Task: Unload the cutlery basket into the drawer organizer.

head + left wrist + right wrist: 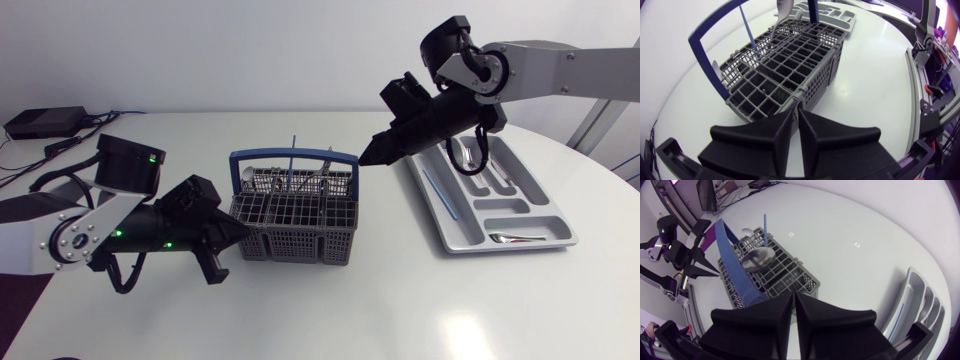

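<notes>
Table (330, 310) w/ 1 basket (295, 228) (gray), 1 organizer (505, 207).

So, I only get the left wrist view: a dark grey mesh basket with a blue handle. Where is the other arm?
Observer: The right gripper hangs shut and empty above the dark grey mesh basket, at its end nearest the tray.
Operator: Anything in that tray yet?
Observer: The light grey plastic drawer organizer holds a thin blue stick in its long side compartment.
Operator: Only that?
Observer: A silver utensil lies in its end compartment.
</notes>
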`<move>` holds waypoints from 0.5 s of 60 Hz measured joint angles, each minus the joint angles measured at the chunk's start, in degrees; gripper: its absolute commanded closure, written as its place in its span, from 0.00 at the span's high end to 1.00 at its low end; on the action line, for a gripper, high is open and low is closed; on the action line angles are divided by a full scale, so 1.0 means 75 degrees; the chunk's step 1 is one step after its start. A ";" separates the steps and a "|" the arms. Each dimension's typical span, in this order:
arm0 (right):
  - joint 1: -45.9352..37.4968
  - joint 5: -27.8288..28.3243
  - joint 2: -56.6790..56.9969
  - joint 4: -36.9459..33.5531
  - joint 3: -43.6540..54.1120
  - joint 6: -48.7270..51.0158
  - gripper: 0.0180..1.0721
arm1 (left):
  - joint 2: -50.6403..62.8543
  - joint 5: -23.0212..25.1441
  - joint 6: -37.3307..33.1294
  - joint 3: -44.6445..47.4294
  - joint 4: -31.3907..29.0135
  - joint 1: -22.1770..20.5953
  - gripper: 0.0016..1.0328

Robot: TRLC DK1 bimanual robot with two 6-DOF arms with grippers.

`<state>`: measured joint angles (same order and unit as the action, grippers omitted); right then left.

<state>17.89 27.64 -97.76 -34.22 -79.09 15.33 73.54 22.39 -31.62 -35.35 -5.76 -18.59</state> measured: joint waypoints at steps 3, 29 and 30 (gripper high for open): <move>0.0000 0.0152 -0.0026 -0.0003 -0.0012 -0.0052 0.06 | 0.0181 -0.0023 -0.0052 0.0003 0.0166 0.0055 0.04; 0.0513 0.0688 0.0152 -0.0061 0.0341 -0.0108 0.06 | 0.1005 -0.0117 -0.0251 0.0017 0.0892 0.0568 0.04; 0.0557 0.0688 0.0195 -0.0070 0.0402 -0.0108 0.06 | 0.1005 -0.0131 -0.0251 0.0017 0.0901 0.0583 0.04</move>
<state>22.06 32.80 -96.29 -34.74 -76.07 14.52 81.08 21.41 -33.50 -35.22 0.99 -14.22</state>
